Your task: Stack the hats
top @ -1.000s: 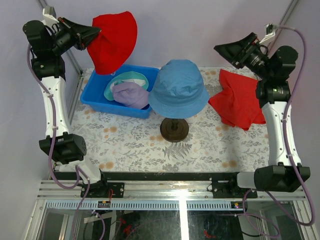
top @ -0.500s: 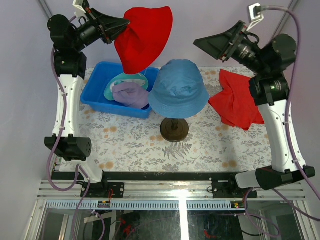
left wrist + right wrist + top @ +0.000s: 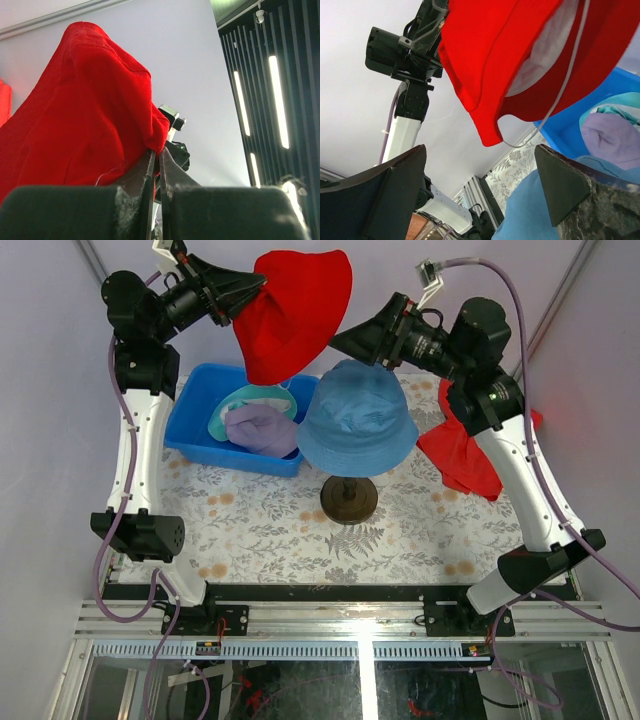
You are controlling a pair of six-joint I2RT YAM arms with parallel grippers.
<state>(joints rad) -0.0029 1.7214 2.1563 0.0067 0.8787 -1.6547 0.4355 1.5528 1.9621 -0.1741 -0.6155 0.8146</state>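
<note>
Right jaws gape wide and empty above the far side of the blue hat (image 3: 357,418), which sits crown-up on a dark-footed stand (image 3: 349,500) at mid-tabletop (image 3: 260,530). Left of it, the lilac hat (image 3: 262,428) and teal hat (image 3: 232,405) lie together in a blue bin (image 3: 180,440). Farthest back, left jaws pinch the red hat (image 3: 295,310) by its crown, holding it aloft over the bin, its pale-lined opening turned toward the right jaws and its long axis slanting.

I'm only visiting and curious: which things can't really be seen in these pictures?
- Top view: whatever the blue hat sits on is covered by it; only a dark round base shows.
- Top view: the teal hat in the blue bin lies mostly under the lilac hat.
- Top view: the right arm crosses the red cloth.
- Right wrist view: the blue hat is cut off by the bottom edge.
</note>
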